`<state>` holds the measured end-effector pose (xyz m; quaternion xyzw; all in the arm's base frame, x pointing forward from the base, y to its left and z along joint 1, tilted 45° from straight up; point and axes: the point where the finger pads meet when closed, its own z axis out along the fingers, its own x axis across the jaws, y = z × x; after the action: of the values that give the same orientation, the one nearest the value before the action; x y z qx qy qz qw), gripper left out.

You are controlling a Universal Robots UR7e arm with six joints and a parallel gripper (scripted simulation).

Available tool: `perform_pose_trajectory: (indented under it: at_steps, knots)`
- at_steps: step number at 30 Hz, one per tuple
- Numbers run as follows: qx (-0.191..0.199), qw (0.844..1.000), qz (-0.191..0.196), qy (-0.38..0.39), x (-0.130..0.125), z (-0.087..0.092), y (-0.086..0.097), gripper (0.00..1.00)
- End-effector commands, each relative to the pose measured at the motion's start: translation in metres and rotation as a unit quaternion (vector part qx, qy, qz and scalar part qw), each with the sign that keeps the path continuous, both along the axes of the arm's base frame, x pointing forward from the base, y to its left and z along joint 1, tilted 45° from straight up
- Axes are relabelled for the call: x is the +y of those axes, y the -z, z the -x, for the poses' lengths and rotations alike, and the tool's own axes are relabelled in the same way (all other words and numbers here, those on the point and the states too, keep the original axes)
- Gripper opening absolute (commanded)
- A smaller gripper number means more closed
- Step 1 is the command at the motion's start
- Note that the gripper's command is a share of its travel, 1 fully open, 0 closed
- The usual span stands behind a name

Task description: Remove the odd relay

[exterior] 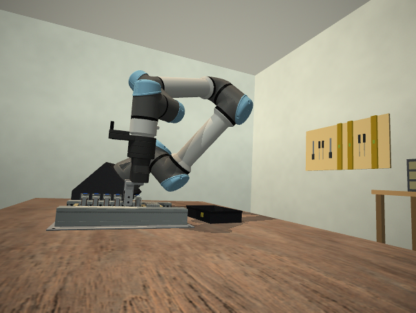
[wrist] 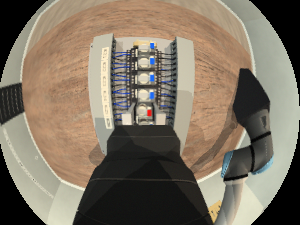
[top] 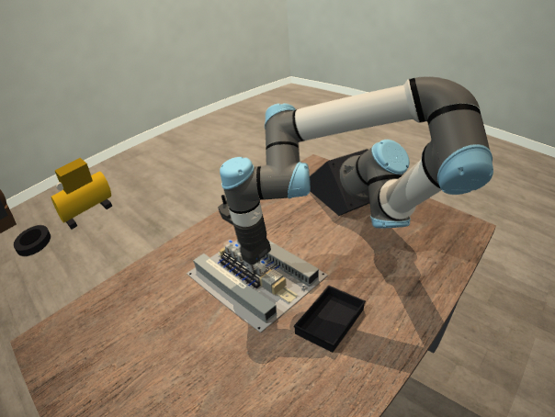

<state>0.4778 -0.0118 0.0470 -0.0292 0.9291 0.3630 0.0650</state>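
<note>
While the red-buttoned relay [wrist: 146,113] is sitting second from the near end of its row on the relay panel [top: 220,276], the claw [exterior: 128,194] is standing clamped on it from straight above, and in the exterior view a claw finger is hiding the relay. The panel is lying flat on the surface [top: 138,349], with the black parts tray [top: 307,327] just beside its end. By my judgement, the pull-out step is in hand; the next move is calling for a straight vertical lift, so the loose panel is not rising with the relay, then a carry over to the tray.
</note>
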Motion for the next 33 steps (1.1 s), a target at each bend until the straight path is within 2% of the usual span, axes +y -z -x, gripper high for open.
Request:
perform_pose_trajectory:
  at_steps: [1,33]
  knots:
    - [0.001,1.0,0.0,-0.001,-0.0004,-0.0002,-0.0002,0.0]
    - [-0.022,1.0,-0.003,0.02,-0.0005,0.0013,-0.0001,0.0]
